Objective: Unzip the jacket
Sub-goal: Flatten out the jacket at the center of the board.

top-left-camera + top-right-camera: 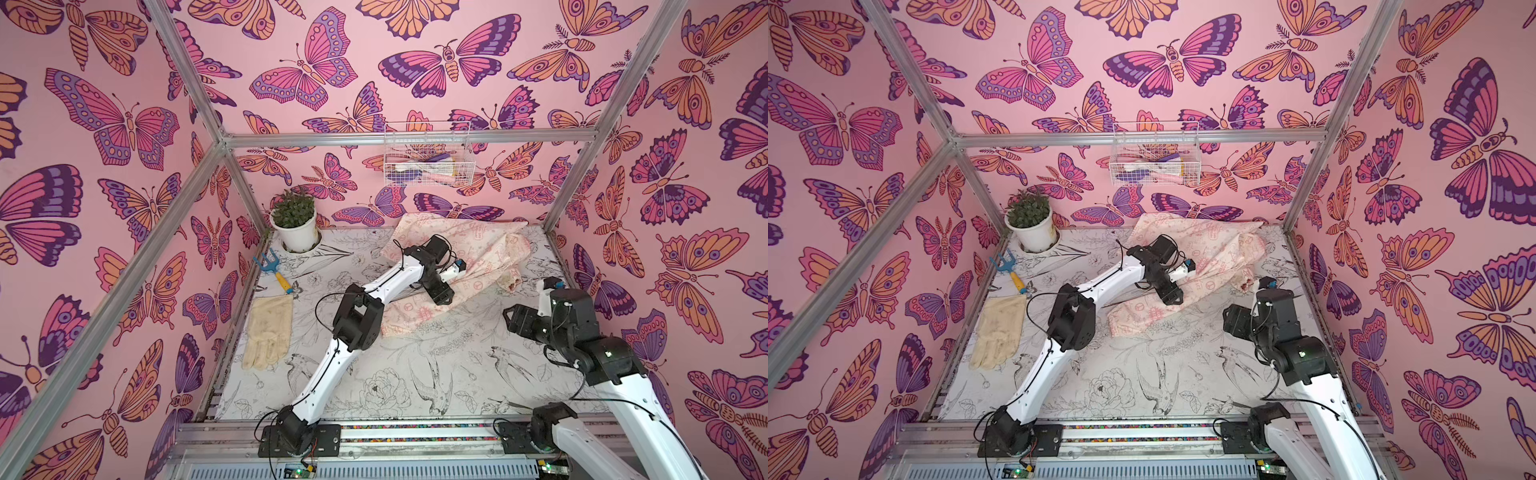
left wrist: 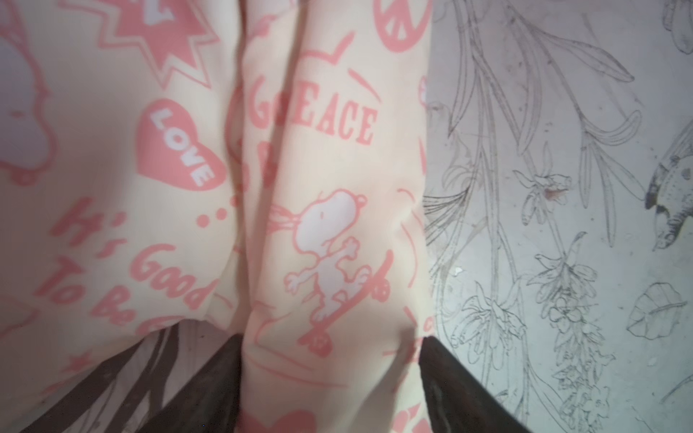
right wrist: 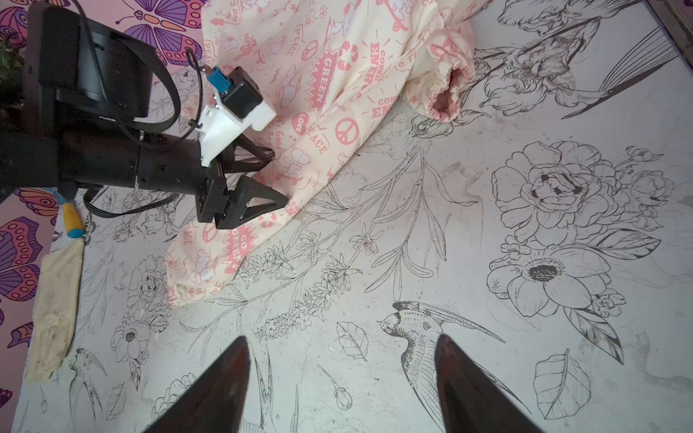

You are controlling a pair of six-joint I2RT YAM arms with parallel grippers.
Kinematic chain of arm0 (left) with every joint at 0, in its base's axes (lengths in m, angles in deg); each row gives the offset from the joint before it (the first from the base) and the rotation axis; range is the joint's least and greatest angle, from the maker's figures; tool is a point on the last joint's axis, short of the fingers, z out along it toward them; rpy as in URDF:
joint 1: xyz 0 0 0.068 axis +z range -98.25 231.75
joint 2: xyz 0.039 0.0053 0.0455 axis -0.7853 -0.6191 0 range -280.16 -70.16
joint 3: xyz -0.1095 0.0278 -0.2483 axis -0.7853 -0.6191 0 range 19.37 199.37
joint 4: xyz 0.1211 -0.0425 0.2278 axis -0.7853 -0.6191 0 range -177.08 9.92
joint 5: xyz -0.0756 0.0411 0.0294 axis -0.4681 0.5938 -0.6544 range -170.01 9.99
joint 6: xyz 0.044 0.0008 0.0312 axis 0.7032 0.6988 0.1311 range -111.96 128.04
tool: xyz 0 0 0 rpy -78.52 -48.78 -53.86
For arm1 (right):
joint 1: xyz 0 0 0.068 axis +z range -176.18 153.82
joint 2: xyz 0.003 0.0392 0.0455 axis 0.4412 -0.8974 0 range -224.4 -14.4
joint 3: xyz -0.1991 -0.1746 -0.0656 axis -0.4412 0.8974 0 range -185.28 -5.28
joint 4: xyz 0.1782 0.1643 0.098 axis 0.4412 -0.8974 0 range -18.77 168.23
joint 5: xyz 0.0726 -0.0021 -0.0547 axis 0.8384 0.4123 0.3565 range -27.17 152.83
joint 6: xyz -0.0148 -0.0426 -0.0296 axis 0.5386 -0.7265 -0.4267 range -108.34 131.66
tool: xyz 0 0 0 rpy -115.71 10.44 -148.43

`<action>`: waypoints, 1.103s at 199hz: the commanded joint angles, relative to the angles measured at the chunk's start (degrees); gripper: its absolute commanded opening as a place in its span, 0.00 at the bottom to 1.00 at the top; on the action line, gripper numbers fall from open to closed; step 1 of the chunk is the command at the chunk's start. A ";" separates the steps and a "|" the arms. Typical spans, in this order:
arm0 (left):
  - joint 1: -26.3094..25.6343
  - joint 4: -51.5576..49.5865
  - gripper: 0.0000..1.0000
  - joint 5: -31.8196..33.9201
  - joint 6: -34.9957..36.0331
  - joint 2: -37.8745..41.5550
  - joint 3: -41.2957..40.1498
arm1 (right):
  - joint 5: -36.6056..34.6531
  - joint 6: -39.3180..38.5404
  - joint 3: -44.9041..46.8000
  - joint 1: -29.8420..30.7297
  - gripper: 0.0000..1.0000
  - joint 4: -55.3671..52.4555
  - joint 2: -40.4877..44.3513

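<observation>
Jacket (image 2: 330, 225) fold between left fingers (image 2: 457, 390) — right fingers (image 3: 225, 386) apart over table (image 3: 375, 360)

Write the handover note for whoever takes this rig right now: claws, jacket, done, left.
Left claw: jaws either side of a fold of the jacket; firm grip not confirmed.
Right claw: open, empty, above bare table, apart from the jacket.
Jacket: crumpled at the table's far side; zipper not visible in any view.
Done: left claw is on the fabric; no unzipping seen.
Left: find the zipper pull, hold the fabric, draw it open.
</observation>
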 commanded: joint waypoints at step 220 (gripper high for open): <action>8.20 40.72 0.00 48.83 -4.73 63.87 -55.10 | 10.00 -0.80 -3.59 -3.42 0.87 27.83 -44.62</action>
